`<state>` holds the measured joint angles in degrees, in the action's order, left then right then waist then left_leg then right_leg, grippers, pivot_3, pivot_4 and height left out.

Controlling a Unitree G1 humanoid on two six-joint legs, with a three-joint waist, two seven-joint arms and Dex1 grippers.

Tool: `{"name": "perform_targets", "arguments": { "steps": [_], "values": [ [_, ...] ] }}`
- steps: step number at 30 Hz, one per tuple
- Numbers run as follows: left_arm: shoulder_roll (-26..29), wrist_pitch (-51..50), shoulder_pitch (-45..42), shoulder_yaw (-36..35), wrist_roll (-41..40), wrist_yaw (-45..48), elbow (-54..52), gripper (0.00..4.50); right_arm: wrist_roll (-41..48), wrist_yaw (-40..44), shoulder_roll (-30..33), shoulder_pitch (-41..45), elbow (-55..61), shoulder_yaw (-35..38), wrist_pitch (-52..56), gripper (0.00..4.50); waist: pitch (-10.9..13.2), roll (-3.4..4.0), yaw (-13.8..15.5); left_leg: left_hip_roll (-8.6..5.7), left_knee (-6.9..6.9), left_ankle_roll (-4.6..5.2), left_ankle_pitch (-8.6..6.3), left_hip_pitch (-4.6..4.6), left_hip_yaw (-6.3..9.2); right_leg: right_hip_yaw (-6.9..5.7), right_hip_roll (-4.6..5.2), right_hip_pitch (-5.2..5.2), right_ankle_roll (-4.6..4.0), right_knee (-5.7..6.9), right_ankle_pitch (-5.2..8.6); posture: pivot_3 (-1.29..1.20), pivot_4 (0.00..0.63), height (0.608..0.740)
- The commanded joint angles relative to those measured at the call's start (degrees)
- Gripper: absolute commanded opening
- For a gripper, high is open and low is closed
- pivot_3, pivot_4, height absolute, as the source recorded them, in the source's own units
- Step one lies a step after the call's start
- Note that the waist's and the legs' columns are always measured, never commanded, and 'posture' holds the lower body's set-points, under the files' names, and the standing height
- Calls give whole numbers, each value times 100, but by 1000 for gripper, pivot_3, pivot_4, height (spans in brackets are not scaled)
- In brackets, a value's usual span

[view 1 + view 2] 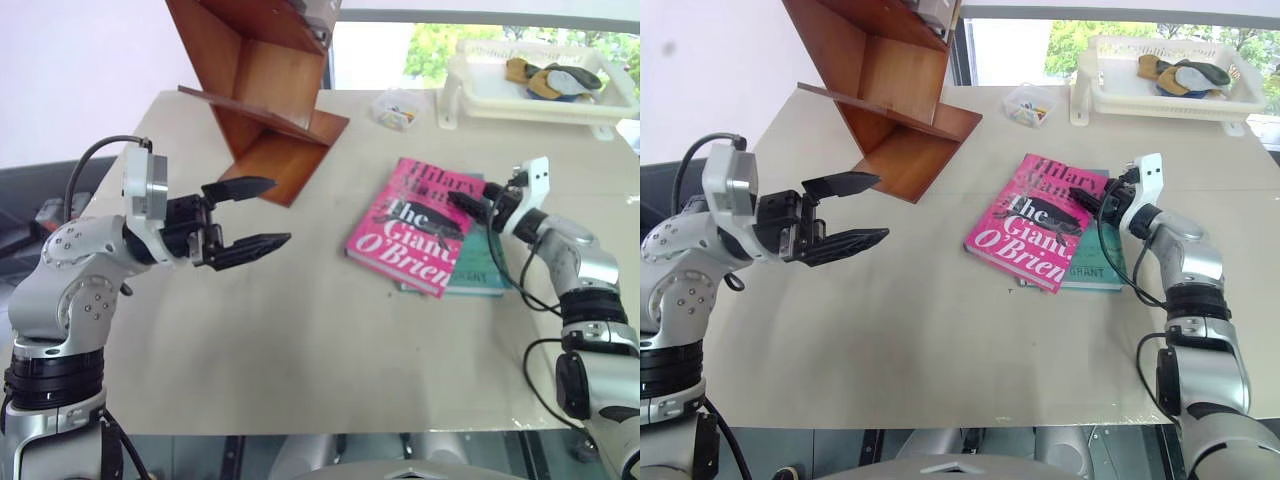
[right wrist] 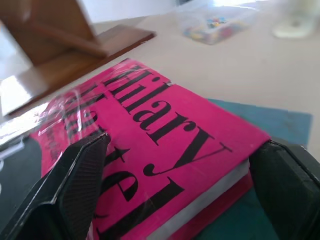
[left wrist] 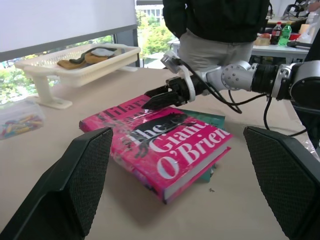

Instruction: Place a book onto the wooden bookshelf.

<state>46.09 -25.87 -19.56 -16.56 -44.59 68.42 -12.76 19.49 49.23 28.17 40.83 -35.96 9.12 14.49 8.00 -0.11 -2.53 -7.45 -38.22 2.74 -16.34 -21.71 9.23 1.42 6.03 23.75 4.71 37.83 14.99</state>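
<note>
The pink book lies flat on a teal book toward the desk's right edge; the right hand straddles its far corner, fingers apart. Left hand hovers spread wide beside the wooden bookshelf at the far left corner

Two books lie on the desk: one pink book, and one teal book beneath it, showing past the pink book's right and near edges. One wooden bookshelf stands on the desk to the left of the pink book, farther back. One white plastic tray sits beyond the pink book, to its right. One small clear box of coloured bits rests beyond the pink book, between the bookshelf and the tray. Two robot hands count: one left hand left of the pink book, one right hand at its right edge. One person stands beyond the desk.
</note>
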Motion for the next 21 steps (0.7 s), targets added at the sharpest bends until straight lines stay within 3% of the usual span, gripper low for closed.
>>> {"name": "perform_targets", "arguments": {
  "steps": [1,6,21],
  "values": [
    [107,127,28,-219,-1,-28,-174,4500,-349,527,173,211,-398,-280,-660,4444,0,0,-1,0,0,0,0,1,-1,1,1,0,0,1,0,0,150,740],
    [96,155,74,-238,16,-40,-195,4500,-634,1156,284,371,-968,-570,-1331,4444,-1,0,4,0,-1,0,0,1,0,-1,0,-1,0,0,0,0,150,740],
    [65,181,61,-174,27,-76,-197,4500,-1206,1823,631,897,-2259,-811,-3031,4444,-2,-2,24,0,-4,0,0,3,7,-8,-1,-9,0,-3,0,0,150,740]
  ]
}}
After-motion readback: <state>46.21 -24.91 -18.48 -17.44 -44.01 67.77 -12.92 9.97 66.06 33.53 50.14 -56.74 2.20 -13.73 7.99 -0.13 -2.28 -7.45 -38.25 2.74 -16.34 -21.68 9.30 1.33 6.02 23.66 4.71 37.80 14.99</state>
